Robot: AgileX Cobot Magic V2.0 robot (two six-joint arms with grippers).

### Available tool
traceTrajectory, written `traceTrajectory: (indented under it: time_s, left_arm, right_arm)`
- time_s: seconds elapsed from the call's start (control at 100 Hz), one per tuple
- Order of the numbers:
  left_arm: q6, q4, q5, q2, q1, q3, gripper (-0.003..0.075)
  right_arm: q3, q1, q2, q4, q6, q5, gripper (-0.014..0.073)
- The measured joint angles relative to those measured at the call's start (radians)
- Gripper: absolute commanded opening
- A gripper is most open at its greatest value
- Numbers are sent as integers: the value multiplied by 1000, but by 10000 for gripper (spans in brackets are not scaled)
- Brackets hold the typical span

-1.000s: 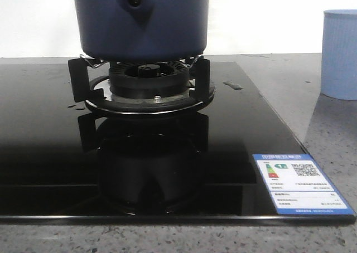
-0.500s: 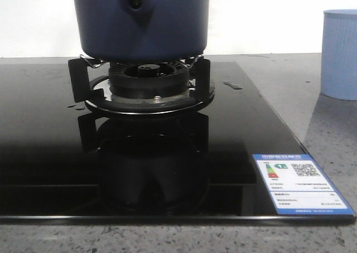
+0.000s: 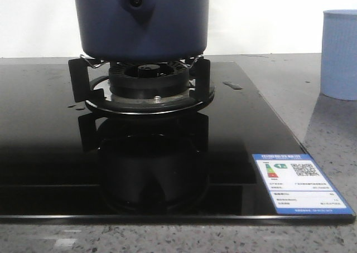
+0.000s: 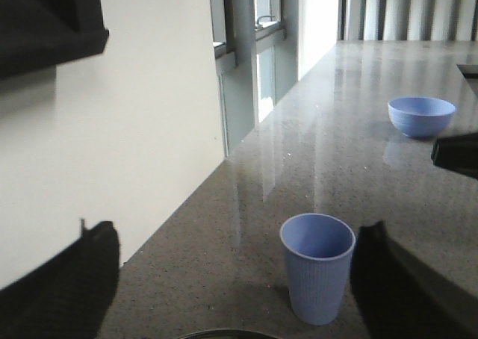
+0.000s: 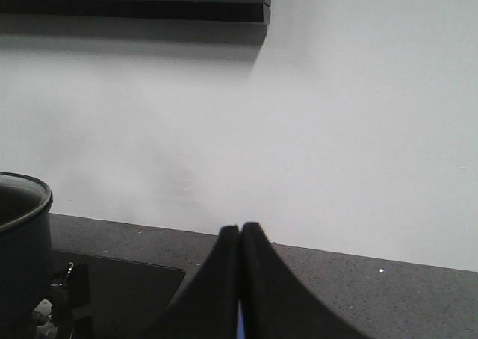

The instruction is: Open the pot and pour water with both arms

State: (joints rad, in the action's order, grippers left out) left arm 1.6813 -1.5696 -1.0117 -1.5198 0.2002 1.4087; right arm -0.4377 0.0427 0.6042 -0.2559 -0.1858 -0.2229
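Observation:
The dark navy pot (image 3: 142,22) stands on the burner stand (image 3: 148,88) at the top middle of the front view, its pointed bracket with a round hole facing the camera. Its top is cut off there. In the right wrist view the pot's rim (image 5: 22,204) shows at the edge. My left gripper (image 4: 237,231) is open and holds nothing. A pale blue ribbed cup (image 4: 317,268) stands beyond it, near one finger. My right gripper (image 5: 240,231) is shut, fingers pressed together, above the counter beside the hob. Neither gripper shows in the front view.
The black glass hob (image 3: 50,152) carries a blue and white label (image 3: 301,183) at its front right corner. The pale blue cup (image 3: 340,52) stands on the grey counter to the right. A blue bowl (image 4: 420,115) sits farther along the counter. A white wall runs behind.

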Motion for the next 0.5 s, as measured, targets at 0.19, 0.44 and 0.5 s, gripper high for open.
traceTrajectory:
  time_s: [0.19,0.44,0.5]
  left_arm:
    - [-146,127,108,211,0,-54,114]
    - [-206,193,344,604,1,-364,63]
    - [-210,184,440,711,1,-480,63]
  right_arm:
    - [0,0,-44,0,0,146,-74]
    - [18,27,-225,0,0,368,-74]
    - [25,61,-280,2,0,382,-74]
